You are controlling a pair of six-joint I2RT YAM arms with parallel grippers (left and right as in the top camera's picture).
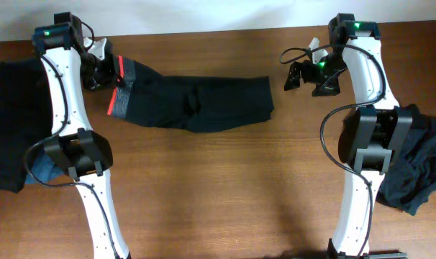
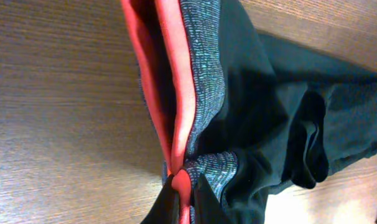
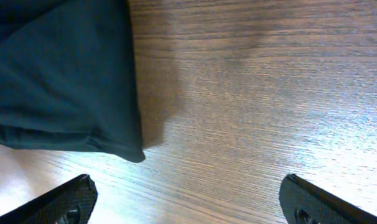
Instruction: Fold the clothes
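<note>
One pair of black trousers (image 1: 196,104) is laid lengthwise across the far middle of the table (image 1: 225,194), with its grey, red-edged waistband (image 2: 204,81) at the left. The waistband is pinched by the left gripper (image 1: 111,72), whose fingers are closed tight on the cloth. The right gripper (image 3: 188,199) is held just beyond the right end of the trousers, fingers spread wide with nothing gripped. Two more lots of dark clothes are seen: a left heap (image 1: 13,122) at the left edge, with some blue denim, and a right heap (image 1: 419,169) at the right edge.

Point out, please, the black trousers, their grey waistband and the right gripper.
black trousers (image 1: 203,104), overhead view, middle of the legs.
grey waistband (image 2: 204,81), left wrist view, on its heathered strip.
right gripper (image 3: 188,193), right wrist view, midway between open fingertips.
</note>
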